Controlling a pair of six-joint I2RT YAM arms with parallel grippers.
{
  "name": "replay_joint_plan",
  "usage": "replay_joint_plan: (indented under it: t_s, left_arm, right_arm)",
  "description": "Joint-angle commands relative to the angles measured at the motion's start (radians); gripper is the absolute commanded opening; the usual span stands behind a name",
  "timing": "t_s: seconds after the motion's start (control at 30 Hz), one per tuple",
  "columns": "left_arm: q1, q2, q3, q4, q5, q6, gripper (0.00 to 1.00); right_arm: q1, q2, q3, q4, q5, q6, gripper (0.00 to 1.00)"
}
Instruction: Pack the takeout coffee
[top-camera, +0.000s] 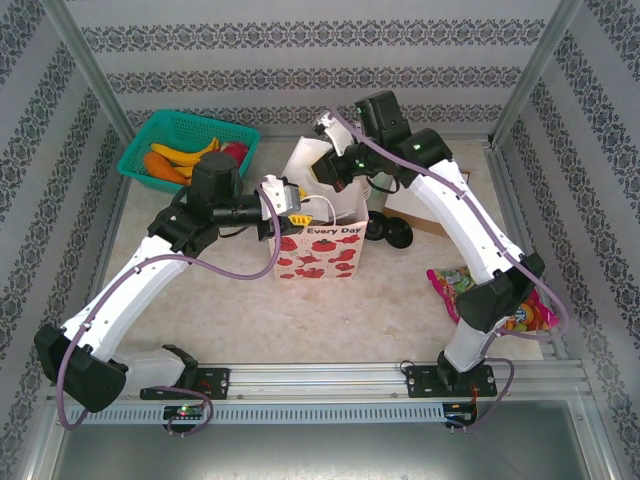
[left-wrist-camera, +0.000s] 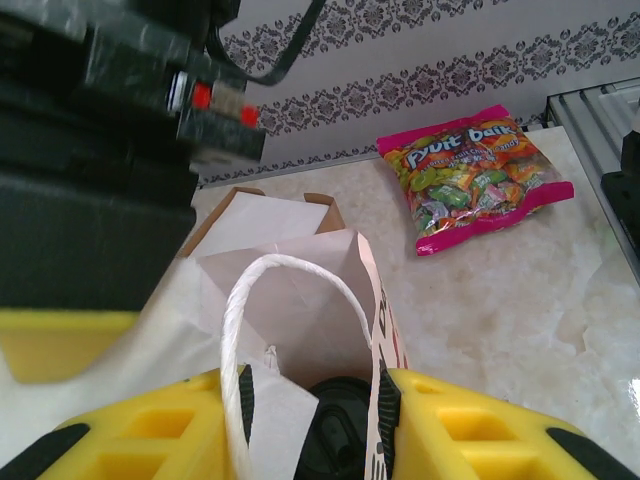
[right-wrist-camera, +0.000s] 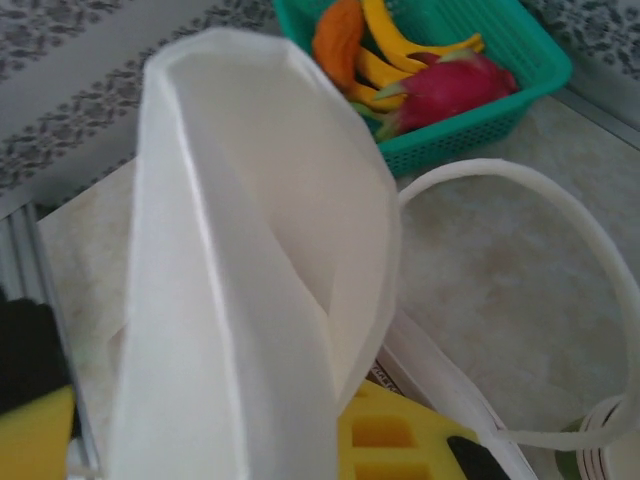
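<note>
1. Right pincer (top-camera: 328, 166), upper centre, is clamped together on a white paper sleeve, putting it into the paper bag.
2. Left pincer (top-camera: 289, 200) sits at the bag's mouth, fingers part-way apart; whether it grips anything cannot be told.
3. Inside the bag, bottom centre, sits the takeout coffee (left-wrist-camera: 335, 430), showing its black lid. Packing looks nearly done; letting go and withdrawing remain.

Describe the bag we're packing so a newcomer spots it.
At the middle of the table stands a white paper bag. Red print, "Every Day" lettering and loop handles set it apart from the flat pink candy packet to its right.
</note>
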Motion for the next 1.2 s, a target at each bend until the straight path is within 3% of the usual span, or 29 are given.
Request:
replay_joint_plan:
  t_s: [0.0,0.73,0.83,1.0,1.17]
  left_arm:
    - [0.005,-0.022,0.001,0.049,0.02,-0.003,0.4]
    - [0.006,-0.035,-0.005,0.025,0.02,0.006,0.4]
    - [0.005,-0.037,-0.005,0.017,0.02,0.008,0.4]
    - [0.006,-0.035,-0.003,0.013,0.018,0.012,0.4]
    - [0.006,-0.032,0.0,0.009,0.021,0.012,0.4]
  right_arm:
    - [0.036,-0.025,-0.058,0.105,0.135,0.118,0.0]
    - [0.073,0.001,-0.254,0.204,-0.046,0.031,0.0]
    - [0.073,0.006,-0.262,0.186,-0.051,0.044,0.07]
    - [0.073,-0.022,-0.281,0.191,-0.073,0.018,0.29]
    - [0.072,-0.046,-0.294,0.218,-0.12,0.0,0.34]
